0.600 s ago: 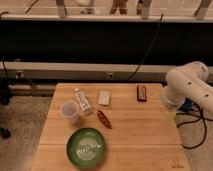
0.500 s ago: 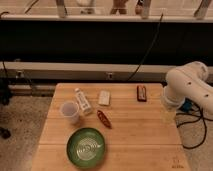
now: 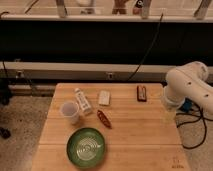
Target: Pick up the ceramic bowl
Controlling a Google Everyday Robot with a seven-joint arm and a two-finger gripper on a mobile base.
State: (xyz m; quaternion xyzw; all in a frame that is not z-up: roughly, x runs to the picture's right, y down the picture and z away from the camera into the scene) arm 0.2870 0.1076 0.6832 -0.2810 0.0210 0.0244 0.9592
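The ceramic bowl [image 3: 86, 147] is wide, shallow and green with pale rings inside. It sits on the wooden table [image 3: 142, 135] near the front edge, left of centre. My white arm [image 3: 187, 90] reaches in from the right. The gripper [image 3: 168, 114] hangs below it over the table's right edge, well to the right of the bowl and apart from it. Nothing shows in it.
A translucent whitish cup [image 3: 70, 112] stands just behind the bowl to the left. A small white bottle [image 3: 82, 100], a white packet [image 3: 104, 97], a reddish-brown snack [image 3: 103, 119] and a dark bar [image 3: 142, 93] lie further back. A black wall with cables is behind the table.
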